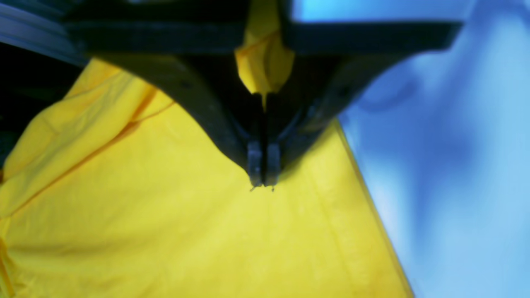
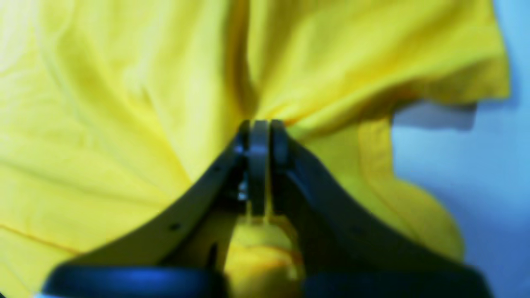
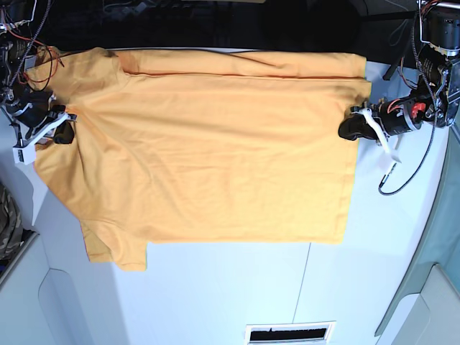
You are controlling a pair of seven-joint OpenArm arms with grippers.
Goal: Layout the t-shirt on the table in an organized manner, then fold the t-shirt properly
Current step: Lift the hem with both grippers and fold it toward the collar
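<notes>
t-shirt flat on table, both pincers shut above it.

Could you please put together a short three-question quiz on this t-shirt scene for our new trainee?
1. True or false: the t-shirt lies crumpled in a ball in the middle of the table.
2. In the base view, what does the left gripper pinch?
A. the shirt's hem edge at that view's right
B. a sleeve at that view's left
C. nothing
3. Fill in: in the right wrist view, the right gripper has yellow ____ below its fingers.

Key:
1. False; it is spread out nearly flat.
2. C
3. cloth
</notes>
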